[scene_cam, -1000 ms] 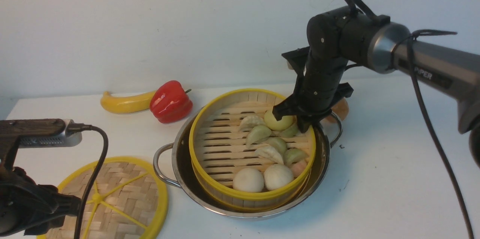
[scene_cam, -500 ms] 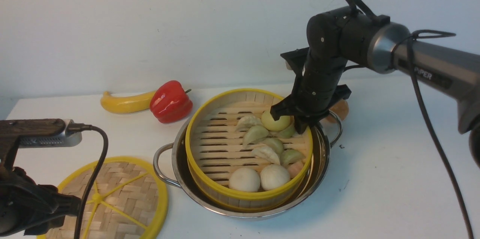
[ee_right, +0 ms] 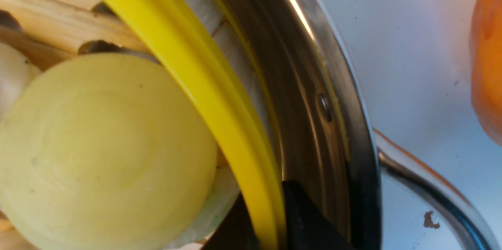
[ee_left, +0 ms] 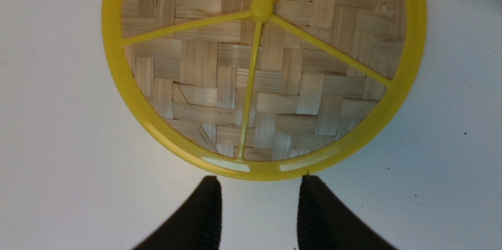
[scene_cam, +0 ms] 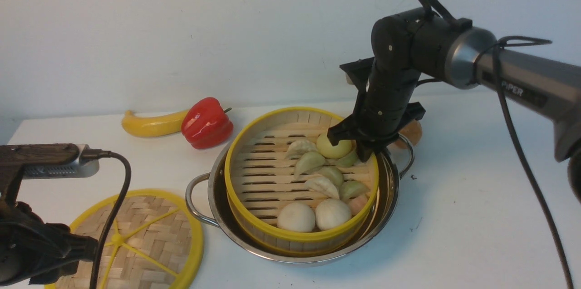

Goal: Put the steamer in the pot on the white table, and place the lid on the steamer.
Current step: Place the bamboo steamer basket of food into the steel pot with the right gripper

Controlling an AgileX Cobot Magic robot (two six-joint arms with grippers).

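The steamer (scene_cam: 254, 175), with dumplings and buns inside, sits in the pot (scene_cam: 213, 203) on the white table (scene_cam: 454, 216). My right gripper (scene_cam: 363, 150) is at the steamer's far right rim. In the right wrist view it (ee_right: 268, 222) is shut on the yellow rim (ee_right: 188, 65), one finger inside by a pale yellow bun (ee_right: 106, 144), one between the rim and the pot wall (ee_right: 313, 65). The lid (scene_cam: 145, 234) lies flat at the front left. My left gripper (ee_left: 259, 187) is open and empty, its fingertips just off the lid's rim (ee_left: 129, 97).
A red pepper (scene_cam: 206, 123) and a yellow banana (scene_cam: 150, 125) lie at the back left. An orange object (scene_cam: 411, 132) sits behind the pot's right handle (ee_right: 431, 199). A wall runs behind the table.
The steamer shifted a little to the left in the pot, with my right gripper following it. The left arm and lid have not moved.
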